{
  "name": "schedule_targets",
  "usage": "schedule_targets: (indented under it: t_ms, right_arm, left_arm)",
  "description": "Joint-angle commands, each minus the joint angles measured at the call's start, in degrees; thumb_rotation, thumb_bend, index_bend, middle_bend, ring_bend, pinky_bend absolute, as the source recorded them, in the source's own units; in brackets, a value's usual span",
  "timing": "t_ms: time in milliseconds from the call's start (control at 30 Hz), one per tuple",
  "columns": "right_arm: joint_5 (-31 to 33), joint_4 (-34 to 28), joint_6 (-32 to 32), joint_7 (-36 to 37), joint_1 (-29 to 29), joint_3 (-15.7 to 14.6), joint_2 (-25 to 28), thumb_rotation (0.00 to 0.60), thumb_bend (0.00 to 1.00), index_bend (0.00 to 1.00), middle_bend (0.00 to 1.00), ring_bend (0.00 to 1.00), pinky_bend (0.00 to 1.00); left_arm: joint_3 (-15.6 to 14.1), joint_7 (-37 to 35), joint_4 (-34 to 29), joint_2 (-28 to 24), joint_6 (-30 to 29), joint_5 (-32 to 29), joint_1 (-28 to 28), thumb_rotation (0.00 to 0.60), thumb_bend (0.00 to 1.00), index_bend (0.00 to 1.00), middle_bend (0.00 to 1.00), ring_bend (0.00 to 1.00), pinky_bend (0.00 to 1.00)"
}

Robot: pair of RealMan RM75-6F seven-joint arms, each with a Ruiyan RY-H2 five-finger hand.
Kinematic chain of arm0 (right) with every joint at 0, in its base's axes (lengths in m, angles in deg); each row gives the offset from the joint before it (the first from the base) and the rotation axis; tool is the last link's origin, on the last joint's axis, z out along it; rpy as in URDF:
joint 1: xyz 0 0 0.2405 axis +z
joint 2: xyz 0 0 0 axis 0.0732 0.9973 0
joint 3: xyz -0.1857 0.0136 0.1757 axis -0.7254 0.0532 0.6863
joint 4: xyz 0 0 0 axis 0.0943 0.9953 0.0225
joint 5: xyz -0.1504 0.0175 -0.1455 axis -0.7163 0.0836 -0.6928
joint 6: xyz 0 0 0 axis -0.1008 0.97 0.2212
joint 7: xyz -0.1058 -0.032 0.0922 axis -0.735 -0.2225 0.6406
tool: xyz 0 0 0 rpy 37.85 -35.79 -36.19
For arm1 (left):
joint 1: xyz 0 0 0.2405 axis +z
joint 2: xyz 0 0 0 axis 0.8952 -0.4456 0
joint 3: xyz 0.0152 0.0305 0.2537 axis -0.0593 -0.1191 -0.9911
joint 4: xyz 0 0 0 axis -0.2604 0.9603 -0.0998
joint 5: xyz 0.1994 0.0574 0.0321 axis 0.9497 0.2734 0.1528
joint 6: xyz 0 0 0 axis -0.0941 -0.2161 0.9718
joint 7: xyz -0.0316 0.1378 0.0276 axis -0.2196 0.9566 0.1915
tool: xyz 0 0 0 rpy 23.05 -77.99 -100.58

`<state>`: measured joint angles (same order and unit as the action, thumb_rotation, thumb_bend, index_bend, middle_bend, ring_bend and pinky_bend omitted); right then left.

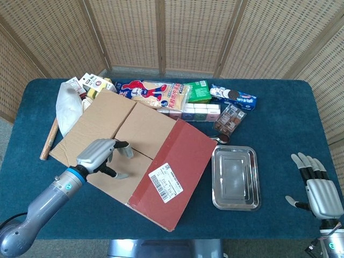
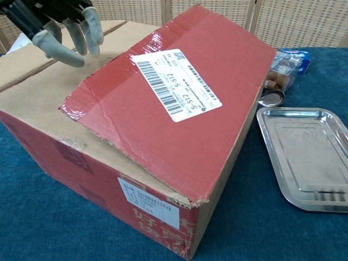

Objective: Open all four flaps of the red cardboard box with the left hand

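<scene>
Left hand (image 1: pixel 100 156) fingers spread, gripping nothing, above red cardboard box (image 2: pixel 179 141); should hook fingertips under red flap's torn edge, lift w/o tearing.

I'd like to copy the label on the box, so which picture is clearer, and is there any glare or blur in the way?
Chest view: the white label is large and sharp, with sheen only on the tape beside it. Head view: the label is too small to read, and the steel tray reflects light.
</scene>
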<state>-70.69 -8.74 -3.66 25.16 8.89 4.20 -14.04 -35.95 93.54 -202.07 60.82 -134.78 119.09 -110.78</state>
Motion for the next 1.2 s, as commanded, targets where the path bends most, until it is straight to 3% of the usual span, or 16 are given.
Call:
schedule_targets:
  t_ms: [33, 200, 567, 1200]
  right_arm:
    - [-0.1, 0.0, 0.0, 0.0, 0.0, -0.1, 0.0, 0.600, 0.00, 0.00, 0.00, 0.00, 0.00]
    - [-0.3, -0.2, 0.3, 0.1, -0.1, -0.1, 0.1, 0.600, 0.00, 0.00, 0.00, 0.00, 0.00]
    - [-0.5, -0.3, 0.5, 1.2, -0.2, -0.1, 0.6, 0.600, 0.00, 0.00, 0.00, 0.00, 0.00]
    - [-0.9, -0.4, 0.8, 1.5, -0.3, -0.3, 0.8, 0.600, 0.00, 0.00, 0.00, 0.00, 0.00]
  left_arm:
    - [-1.6, 4.9, -1.0, 2.7, -3.8, -1.6, -1.8, 0.600, 0.00, 0.45, 0.48, 0.42, 0.59]
    - [-3.0, 11.3, -1.7, 6.2, -8.1, -2.3, -3.3, 0.600, 0.00, 0.45, 0.48, 0.42, 0.59]
    - [-3.7, 17.7, -1.8, 12.8, -13.0, -4.6, -5.5, 0.600, 0.00, 0.45, 0.48, 0.42, 0.59]
    - [-1.2, 16.1, -3.3, 17.2, -16.8, 3.0, -4.7, 0.600, 0.00, 0.43, 0.46, 0.38, 0.58]
